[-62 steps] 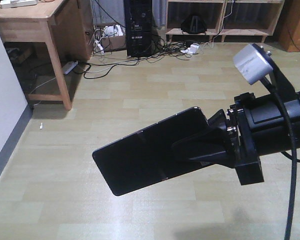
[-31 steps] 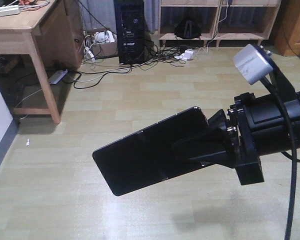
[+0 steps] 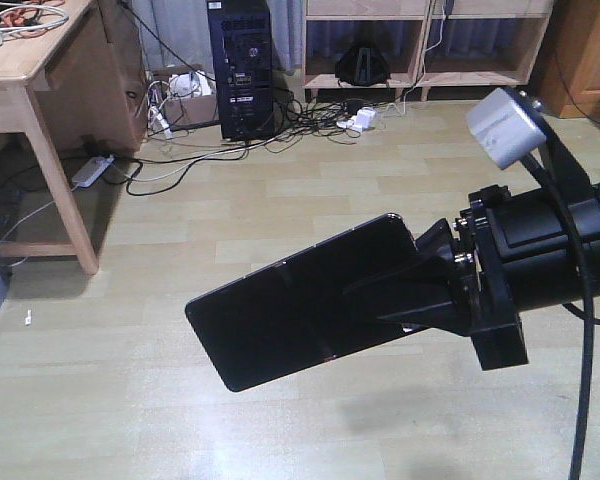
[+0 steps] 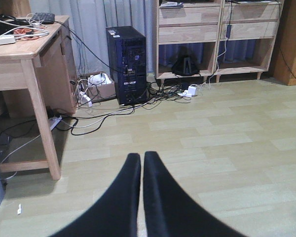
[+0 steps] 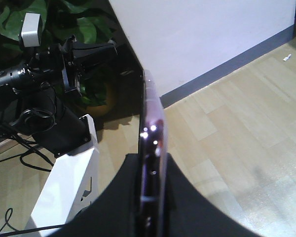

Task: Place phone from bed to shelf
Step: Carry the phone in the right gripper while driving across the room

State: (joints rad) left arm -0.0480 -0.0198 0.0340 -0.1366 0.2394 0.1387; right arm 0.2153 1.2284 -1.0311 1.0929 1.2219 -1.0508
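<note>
My right gripper [image 3: 385,300] is clamped on one end of the phone [image 3: 295,310] and holds it in the air above the floor [image 3: 280,180]. The phone is a thin, glossy black slab with rounded corners. Its broad dark face is tilted, with the free end lower. Seen edge-on from my right wrist, its rim shines pinkish. My left gripper [image 4: 140,163] is closed, with its fingers pressed together on nothing. The shelf [image 4: 187,34] stands well apart, across the floor.
</note>
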